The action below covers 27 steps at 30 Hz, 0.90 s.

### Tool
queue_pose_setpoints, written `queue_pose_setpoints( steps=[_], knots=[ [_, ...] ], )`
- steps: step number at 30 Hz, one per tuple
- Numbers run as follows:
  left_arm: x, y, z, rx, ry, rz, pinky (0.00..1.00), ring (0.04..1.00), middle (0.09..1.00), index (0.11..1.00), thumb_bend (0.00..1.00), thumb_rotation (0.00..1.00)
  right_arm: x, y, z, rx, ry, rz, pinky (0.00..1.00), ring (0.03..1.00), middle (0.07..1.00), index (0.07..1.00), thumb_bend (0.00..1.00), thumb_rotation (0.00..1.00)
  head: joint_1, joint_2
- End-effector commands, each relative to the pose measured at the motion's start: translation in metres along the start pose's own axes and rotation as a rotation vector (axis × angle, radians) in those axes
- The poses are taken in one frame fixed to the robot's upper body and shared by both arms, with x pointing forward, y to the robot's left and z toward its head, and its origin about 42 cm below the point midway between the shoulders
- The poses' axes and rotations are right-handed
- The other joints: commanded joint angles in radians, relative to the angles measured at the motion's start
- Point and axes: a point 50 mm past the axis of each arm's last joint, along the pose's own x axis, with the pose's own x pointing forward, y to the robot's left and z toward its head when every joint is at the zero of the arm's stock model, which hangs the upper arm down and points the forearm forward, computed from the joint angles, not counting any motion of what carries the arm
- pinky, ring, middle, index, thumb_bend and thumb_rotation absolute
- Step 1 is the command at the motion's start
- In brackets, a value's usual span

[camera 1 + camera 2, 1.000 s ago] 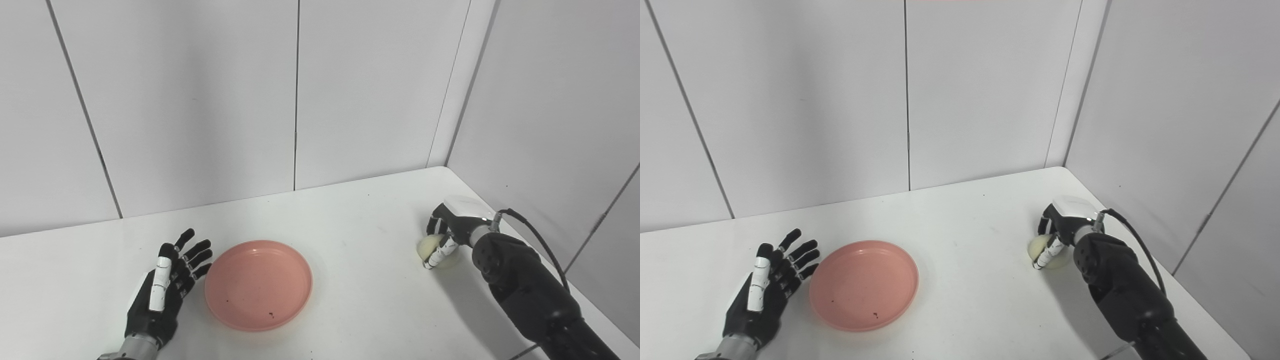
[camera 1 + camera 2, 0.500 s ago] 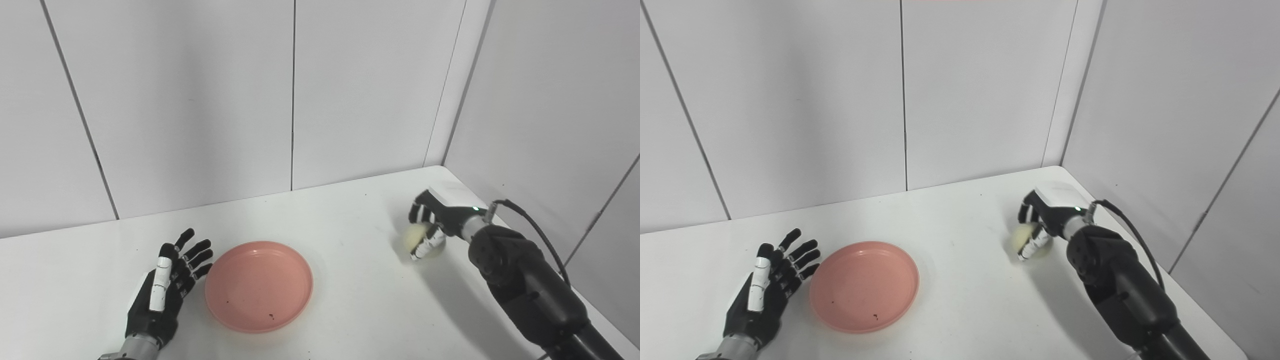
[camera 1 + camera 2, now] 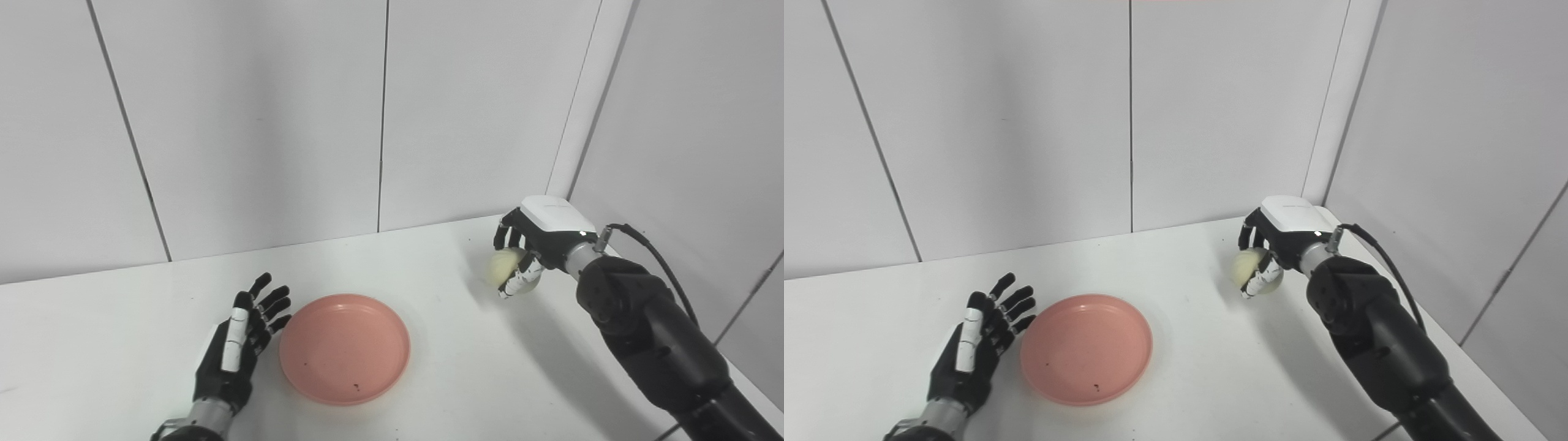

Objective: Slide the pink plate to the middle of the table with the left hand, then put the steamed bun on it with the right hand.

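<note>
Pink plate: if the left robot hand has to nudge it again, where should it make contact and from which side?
Push on the raised left rim of the pink plate. The open left robot hand lies right beside it. The flat, shallow dish should slide rather than need lifting.

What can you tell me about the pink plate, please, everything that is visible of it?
The pink plate is round and shallow with a low raised rim, smooth and matte like plastic. It lies flat on the white table, empty apart from a few tiny dark specks. The open left hand rests just beside its left edge; contact cannot be told. Nothing else is close to it.
</note>
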Motion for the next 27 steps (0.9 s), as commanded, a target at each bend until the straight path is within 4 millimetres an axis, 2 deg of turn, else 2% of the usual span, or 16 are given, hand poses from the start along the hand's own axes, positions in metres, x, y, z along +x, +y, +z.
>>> queue_pose_setpoints(
  steps=[1, 2, 3, 6, 12, 18, 22, 25, 27],
  knots=[
    [0.001, -0.005, -0.011, 0.001, 0.033, 0.022, 0.87, 0.916, 0.88, 0.888, 0.81, 0.9, 0.002, -0.033, 0.01, -0.027, -0.076, -0.112, 0.28, 0.379, 0.437, 0.502, 0.53, 0.0, 0.004, 0.001],
    [0.001, -0.006, -0.011, 0.002, 0.032, 0.025, 0.88, 0.923, 0.886, 0.887, 0.81, 0.9, 0.002, -0.033, 0.011, -0.026, -0.083, -0.113, 0.29, 0.391, 0.443, 0.502, 0.53, 0.0, 0.004, 0.001],
    [0.002, -0.008, -0.013, 0.006, 0.032, 0.029, 0.88, 0.926, 0.888, 0.887, 0.81, 0.9, 0.003, -0.034, 0.013, -0.02, -0.092, -0.113, 0.3, 0.395, 0.445, 0.502, 0.53, 0.0, 0.04, -0.005],
    [0.005, -0.015, -0.016, 0.011, 0.036, 0.035, 0.87, 0.917, 0.889, 0.882, 0.83, 0.91, 0.004, -0.033, 0.019, -0.007, -0.125, -0.107, 0.38, 0.463, 0.491, 0.482, 0.53, 0.0, 0.068, -0.009],
    [0.009, -0.024, -0.02, 0.006, 0.031, 0.03, 0.86, 0.9, 0.876, 0.879, 0.83, 0.9, 0.007, -0.03, 0.027, -0.018, -0.187, -0.107, 0.37, 0.451, 0.482, 0.492, 0.53, 0.0, 0.1, -0.017],
    [0.012, -0.031, -0.022, 0.042, 0.026, 0.035, 0.81, 0.88, 0.866, 0.877, 0.84, 0.93, 0.009, -0.029, 0.032, 0.002, -0.26, -0.096, 0.41, 0.479, 0.501, 0.473, 0.53, 0.0, 0.122, -0.022],
    [0.012, -0.038, -0.026, 0.08, 0.019, 0.056, 0.8, 0.868, 0.863, 0.871, 0.88, 0.92, 0.01, -0.03, 0.052, 0.017, -0.347, -0.109, 0.39, 0.447, 0.481, 0.489, 0.53, 0.0, 0.159, -0.024],
    [0.011, -0.042, -0.026, 0.086, 0.012, 0.07, 0.8, 0.862, 0.863, 0.872, 0.87, 0.92, 0.009, -0.03, 0.066, 0.029, -0.373, -0.104, 0.38, 0.426, 0.468, 0.499, 0.53, 0.0, 0.169, -0.02],
    [0.011, -0.045, -0.025, 0.083, 0.011, 0.079, 0.79, 0.857, 0.865, 0.877, 0.84, 0.92, 0.008, -0.03, 0.077, 0.033, -0.391, -0.098, 0.33, 0.393, 0.459, 0.503, 0.53, 0.0, 0.167, -0.017]
  ],
)
